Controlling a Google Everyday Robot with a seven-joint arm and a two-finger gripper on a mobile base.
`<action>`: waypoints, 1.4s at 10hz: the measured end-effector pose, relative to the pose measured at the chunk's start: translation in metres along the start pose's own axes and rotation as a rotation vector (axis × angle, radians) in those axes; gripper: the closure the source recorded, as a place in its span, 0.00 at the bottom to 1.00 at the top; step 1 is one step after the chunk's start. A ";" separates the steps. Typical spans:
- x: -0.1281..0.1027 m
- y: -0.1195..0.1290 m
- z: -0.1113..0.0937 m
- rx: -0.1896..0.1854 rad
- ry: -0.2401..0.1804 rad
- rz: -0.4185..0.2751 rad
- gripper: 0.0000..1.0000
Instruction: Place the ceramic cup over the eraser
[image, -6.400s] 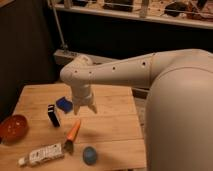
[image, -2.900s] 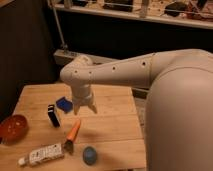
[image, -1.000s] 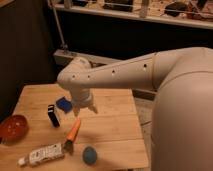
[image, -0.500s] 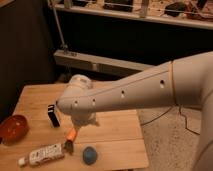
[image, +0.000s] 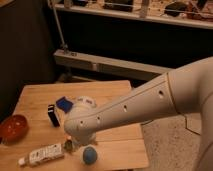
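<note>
The ceramic cup (image: 90, 155) is a small squat round blue cup, standing near the front edge of the wooden table (image: 35, 97). A small black upright block (image: 52, 115), possibly the eraser, stands left of centre, well apart from the cup. My gripper (image: 75, 142) hangs under the white arm's wrist (image: 82, 122), low over the table, just left of and behind the cup. It is mostly hidden by the wrist. Nothing shows in its grasp.
An orange-red bowl (image: 13, 127) sits at the table's left edge. A white tube (image: 44, 154) lies at the front left. A blue flat object (image: 64, 103) lies behind the black block. The big white arm (image: 150, 102) spans the table's right side. A dark shelf stands behind.
The arm has swung down and toward the table's front. The wrist now hangs low near the blue cup and covers the orange object that showed earlier. The cup and block have not moved.
</note>
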 end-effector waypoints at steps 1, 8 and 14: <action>0.001 0.000 0.006 -0.001 0.003 -0.007 0.35; 0.012 -0.011 0.043 0.068 0.048 -0.011 0.35; 0.011 -0.011 0.071 0.103 0.062 -0.026 0.35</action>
